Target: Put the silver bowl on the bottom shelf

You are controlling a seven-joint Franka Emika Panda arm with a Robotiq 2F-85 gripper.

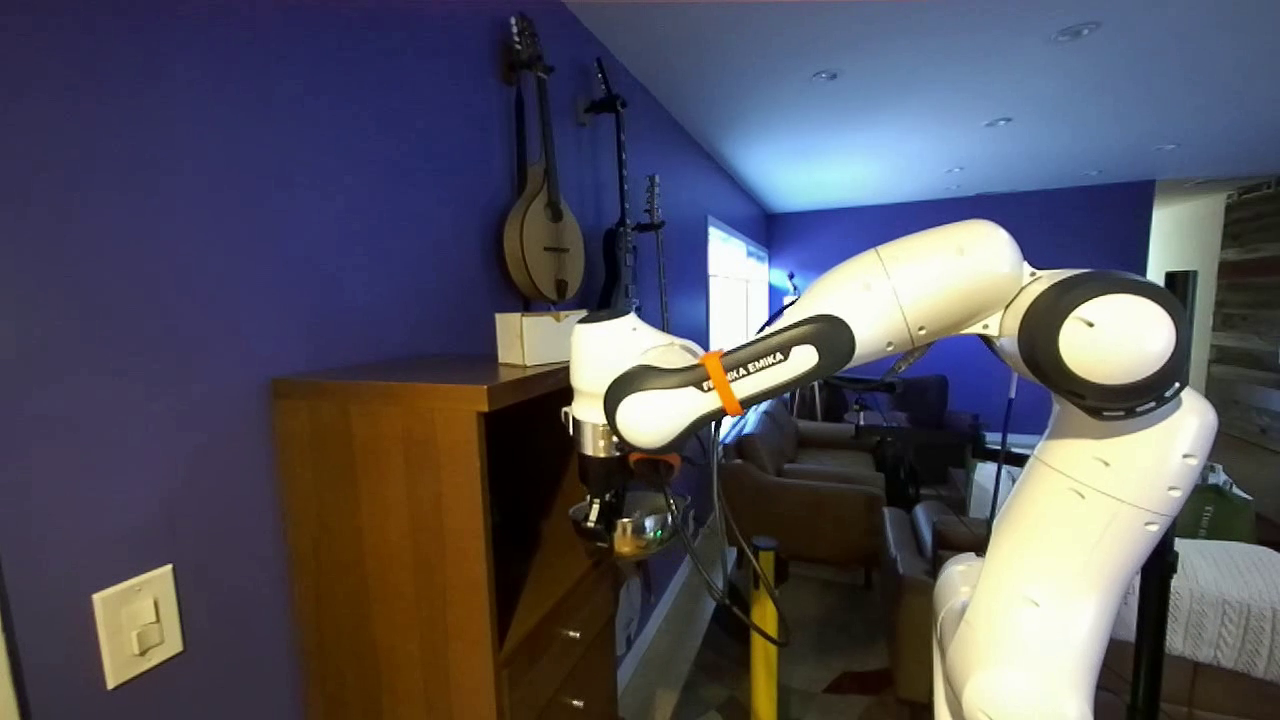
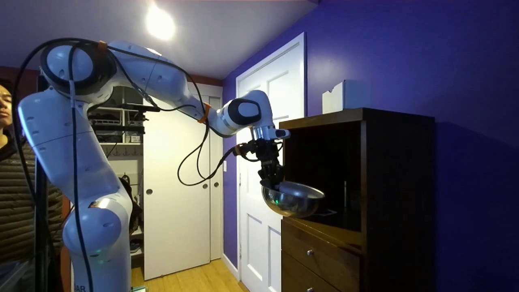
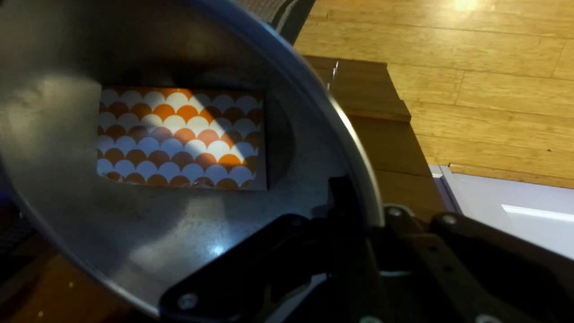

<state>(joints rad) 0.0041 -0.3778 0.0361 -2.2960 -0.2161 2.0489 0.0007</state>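
My gripper (image 2: 272, 182) is black at the rim of the silver bowl (image 2: 292, 203), which is dull grey, brassy low on its outside, with a green glint. Inside the bowl, a rectangular item (image 3: 179, 139) carries rows of orange and white scallops. Above the bowl my arm (image 1: 930, 280) is white with black joints (image 1: 1040, 345) and an orange band (image 1: 722, 383). Beside the bowl the cabinet (image 1: 385, 560) is brown, its interior (image 2: 324, 162) nearly black, its drawer knobs (image 2: 310, 252) silvery. Higher than the bowl, a box (image 1: 540, 340) is off-white and the wall (image 1: 250, 200) blue-violet. Lower than the bowl, the wooden floor (image 3: 493, 80) is honey-yellow; behind it, a door (image 2: 254, 182) is white.
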